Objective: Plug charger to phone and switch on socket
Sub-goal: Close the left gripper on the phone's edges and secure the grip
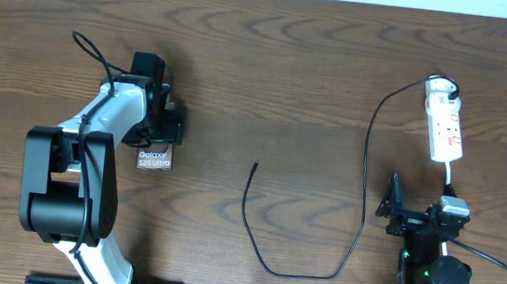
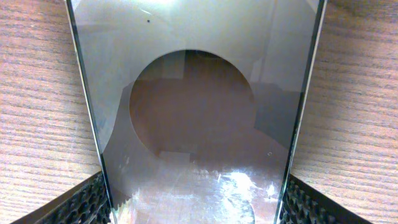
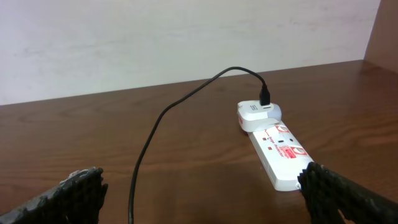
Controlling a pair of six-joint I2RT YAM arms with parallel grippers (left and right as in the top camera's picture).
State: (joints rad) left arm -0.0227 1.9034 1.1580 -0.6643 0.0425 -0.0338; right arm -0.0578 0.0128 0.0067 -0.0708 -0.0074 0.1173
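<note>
Spotting the left gripper (image 1: 166,122) clamped onto the phone (image 2: 205,112), pads (image 2: 87,202) snug against both long edges, lying flat on the wooden table (image 1: 271,60) at left. Over on the right gripper (image 3: 202,190): spread wide, gripping nothing, facing the socket (image 3: 283,152). Plugged into the socket's far end: a white adapter (image 3: 258,115) with the charger (image 1: 366,172) trailing off, loose tip mid-table, well apart from the phone.
</note>
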